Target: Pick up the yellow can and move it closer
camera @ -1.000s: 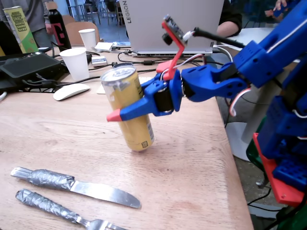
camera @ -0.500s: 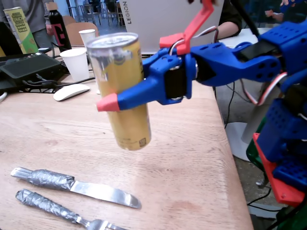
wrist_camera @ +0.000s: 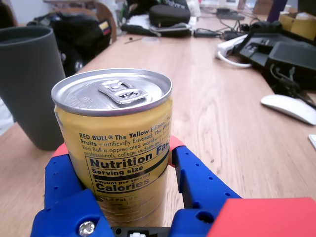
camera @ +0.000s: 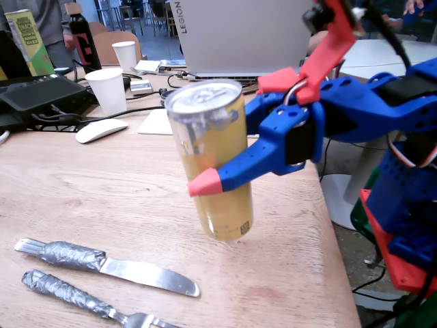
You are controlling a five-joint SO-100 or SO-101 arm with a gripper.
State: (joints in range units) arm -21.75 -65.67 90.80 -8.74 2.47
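Blue with red-tipped fingers, the tool (camera: pixel 212 174) is clamped on the yellow can (camera: pixel 213 164), one finger crossing the front of the can in the fixed view, both fingers hugging its sides in the wrist view (wrist_camera: pixel 118 148). Biggest around it is the counter (camera: pixel 82 198), pale wood, and the can hangs clear above it, base off the surface, tilted slightly with its silver top toward eleven o'clock. Behind, at twelve o'clock from the can, stands a grey laptop (camera: pixel 239 31); a white paper cup (camera: pixel 108 90) sits toward ten o'clock, a white mouse (camera: pixel 101 130) at about nine, and a taped-handle knife (camera: pixel 106 265) and fork (camera: pixel 82 298) lie at seven o'clock near the front edge. By my reading the lift is done and the carry toward the near side is in hand; the next move calls for bringing the can down level onto bare wood, short of the cutlery, and only then parting the fingers, since a tall slim can set down on a tilt could topple. Only the fixed view shows the gap under the can and the cutlery; only the wrist view shows the pull tab, the printed nutrition panel, and a dark grey cup (wrist_camera: pixel 27 84) at nine o'clock.
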